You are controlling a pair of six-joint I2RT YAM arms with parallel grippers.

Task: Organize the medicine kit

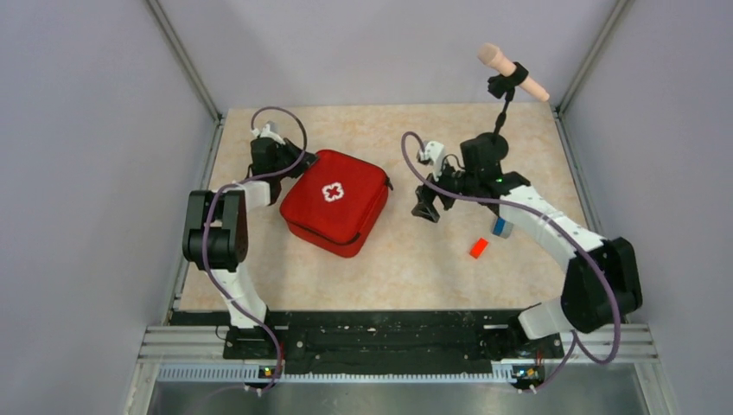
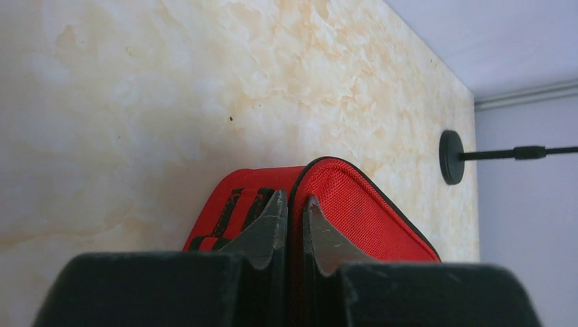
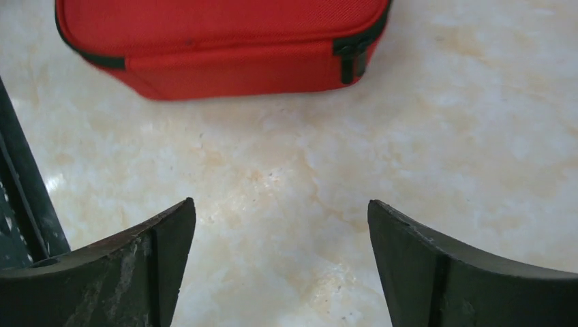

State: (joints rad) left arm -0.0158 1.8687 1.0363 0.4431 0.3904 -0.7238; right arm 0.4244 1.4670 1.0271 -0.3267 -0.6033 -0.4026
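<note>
Left gripper (image 2: 294, 204) pinched narrow on corner seam of red soft zippered fabric medicine kit (image 1: 335, 206); right gripper (image 3: 281, 208) wide, empty.
Kit closed, mid-left on marbled surface (image 1: 406, 259). Likely light, floppy; grip seam or black zipper tab (image 3: 349, 54), not lid.

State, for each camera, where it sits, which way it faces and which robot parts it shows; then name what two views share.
Top: above and behind the bases, looking down on the table; left arm and right arm show, kit left of centre.
Left wrist: on the left arm, low, looking across the table over the kit; the left fingers pinch the kit's edge.
Right wrist: on the right arm, angled down at the table; the right fingers show, open, kit's side beyond.
Shared: all three show the kit.
</note>
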